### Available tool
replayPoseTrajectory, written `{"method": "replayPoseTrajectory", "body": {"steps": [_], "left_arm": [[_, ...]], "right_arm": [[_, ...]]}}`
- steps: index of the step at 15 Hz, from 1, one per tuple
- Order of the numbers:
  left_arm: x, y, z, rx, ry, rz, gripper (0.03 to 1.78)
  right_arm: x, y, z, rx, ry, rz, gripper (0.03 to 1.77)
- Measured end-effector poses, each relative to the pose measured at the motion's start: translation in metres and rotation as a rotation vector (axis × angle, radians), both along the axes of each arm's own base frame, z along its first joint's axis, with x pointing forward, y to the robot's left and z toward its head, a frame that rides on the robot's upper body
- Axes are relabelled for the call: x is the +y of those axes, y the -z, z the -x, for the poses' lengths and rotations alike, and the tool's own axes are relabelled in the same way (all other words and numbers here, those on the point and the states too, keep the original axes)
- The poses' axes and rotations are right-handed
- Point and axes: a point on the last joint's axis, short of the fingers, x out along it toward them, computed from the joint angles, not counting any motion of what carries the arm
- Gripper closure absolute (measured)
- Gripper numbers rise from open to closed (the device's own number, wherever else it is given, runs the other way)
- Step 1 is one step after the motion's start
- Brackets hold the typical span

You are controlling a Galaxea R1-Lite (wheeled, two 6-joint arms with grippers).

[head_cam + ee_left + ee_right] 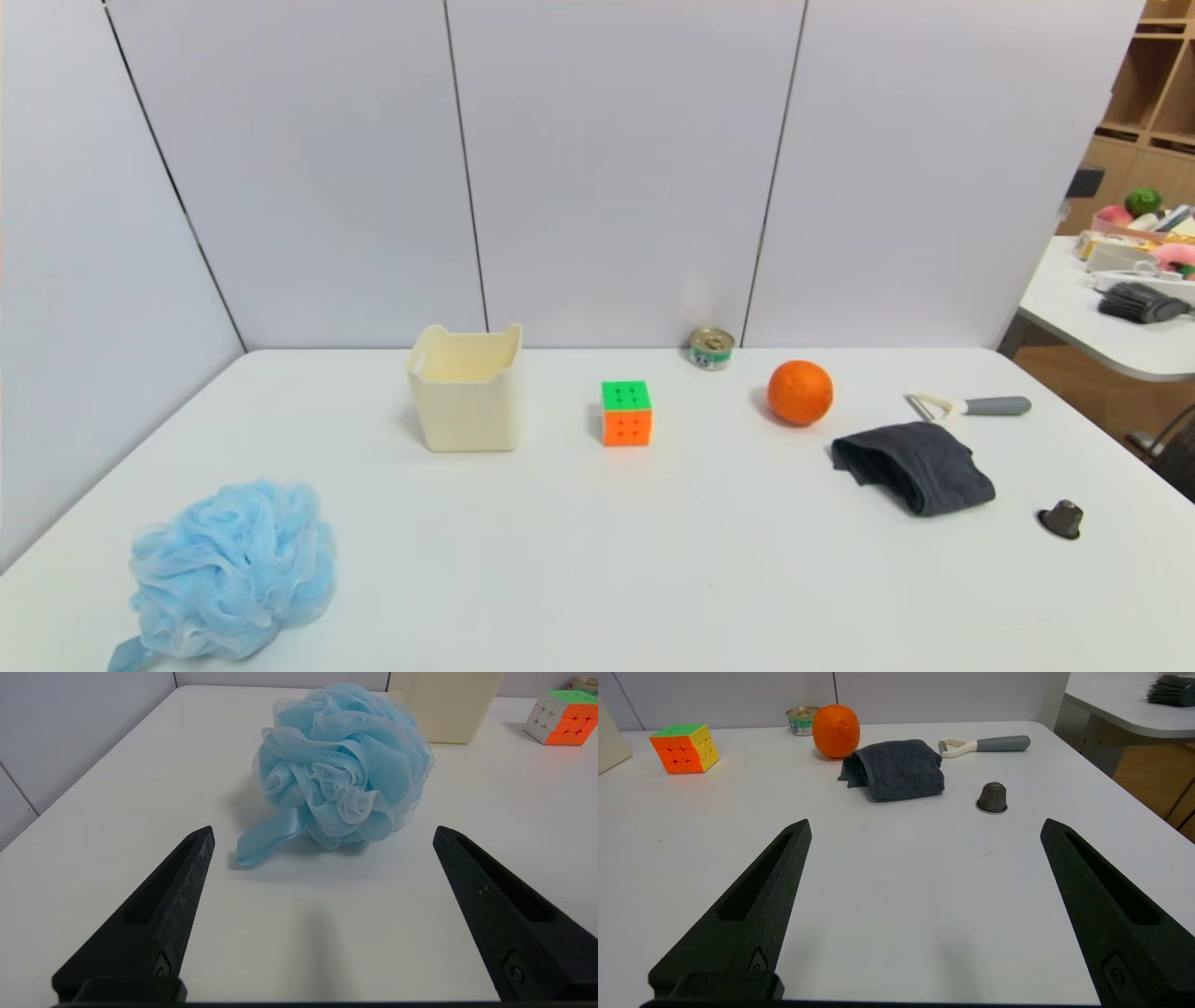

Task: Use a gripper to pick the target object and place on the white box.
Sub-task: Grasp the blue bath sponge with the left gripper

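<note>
Left gripper (322,833) is hanging spread wide and empty, facing the blue pouf (343,763) straight ahead at twelve o'clock.

Its two black fingers (168,905) are standing apart with nothing between them, just short of the pouf, which is sitting alone on the white table (653,560), at about seven o'clock from the white box (467,392) and well apart from it. The pouf is looking very light, soft and springy; the mesh will likely be squashing under the jaws, so closing deep across the ruffled middle seems safer than pinching the satin ribbon loop (268,837) trailing toward the gripper. It is a pale blue ruffled ball, looking wider than the cream tub. Right gripper (924,833) is idling, also spread and empty, over the table's right side.
</note>
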Motion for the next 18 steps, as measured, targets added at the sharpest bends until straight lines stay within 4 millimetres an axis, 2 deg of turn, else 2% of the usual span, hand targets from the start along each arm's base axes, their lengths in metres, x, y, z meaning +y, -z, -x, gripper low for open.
{"method": "replayPoseTrajectory", "body": {"steps": [7,10,14,18], "left_arm": [[0.0,-0.018,0.007,0.131,0.009,-0.008,0.12],[0.0,-0.033,0.001,0.153,0.011,-0.017,0.12],[0.0,-0.069,-0.023,0.244,0.031,-0.047,0.12],[-0.002,-0.111,-0.067,0.376,0.053,-0.071,0.12]], "right_arm": [[0.0,0.0,0.0,0.001,0.0,0.0,0.1],[0.0,0.0,0.0,0.0,0.0,0.0,0.1],[0.0,0.0,0.0,0.0,-0.001,0.0,0.1],[0.0,0.0,0.0,0.0,0.0,0.0,0.1]]}}
